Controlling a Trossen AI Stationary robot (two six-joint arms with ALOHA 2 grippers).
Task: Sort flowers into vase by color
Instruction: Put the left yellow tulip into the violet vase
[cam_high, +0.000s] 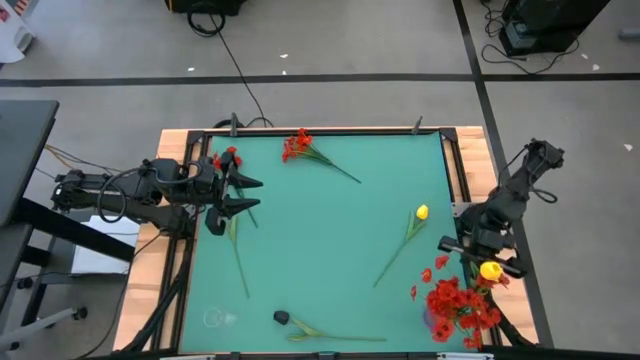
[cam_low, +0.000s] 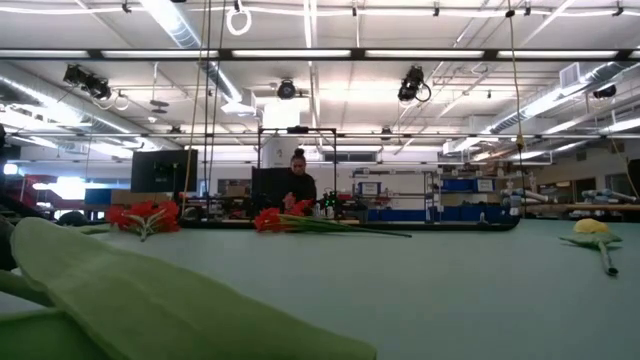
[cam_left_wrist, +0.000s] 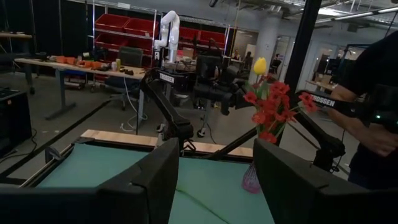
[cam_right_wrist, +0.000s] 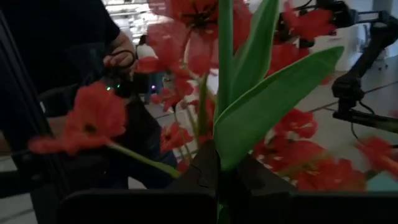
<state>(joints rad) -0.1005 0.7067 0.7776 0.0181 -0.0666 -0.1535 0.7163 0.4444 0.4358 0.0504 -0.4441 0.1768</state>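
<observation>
1. I have a yellow flower (cam_high: 490, 270) clamped by its stem in the right gripper (cam_high: 478, 262), poised beside the vase (cam_high: 441, 326) of red blooms at the table's near right corner.
2. Next I lower it into the vase with the reds and let go.
3. My left gripper (cam_high: 240, 194) hangs partly open and empty over a red flower (cam_high: 229, 160) at the left edge.
4. More flowers lie loose on the green mat (cam_high: 330, 230).
</observation>
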